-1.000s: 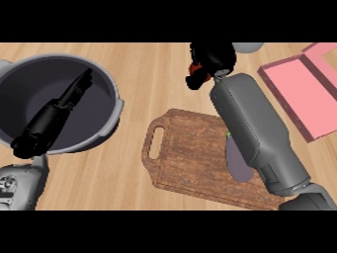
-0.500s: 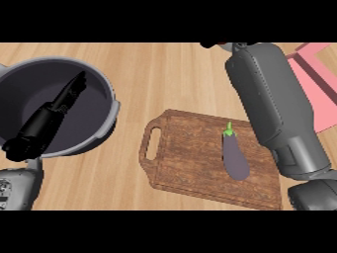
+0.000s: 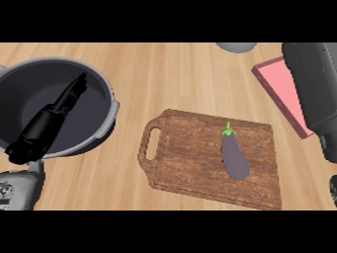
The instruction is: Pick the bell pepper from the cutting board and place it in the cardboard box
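Note:
A wooden cutting board [image 3: 192,163] lies at the centre right, and the only thing on it is a purple eggplant [image 3: 233,154] with a green stem. No bell pepper shows anywhere in view. My right forearm [image 3: 320,94] runs up the right side and passes out of the top edge, so the right hand is hidden. Under that forearm, a pink flat box [image 3: 280,94] shows only in part. My left hand [image 3: 51,123] hangs open over the grey pot, fingers straight and pointing up and right.
A large dark grey pot [image 3: 105,133] with side handles fills the left side. A small grey round object [image 3: 236,47] peeks in at the top edge. Bare wooden counter lies between the pot and the board.
My right arm has swung to the right over the pink box, uncovering the eggplant. The right hand, which held something red, has left the view. The left hand has barely moved.

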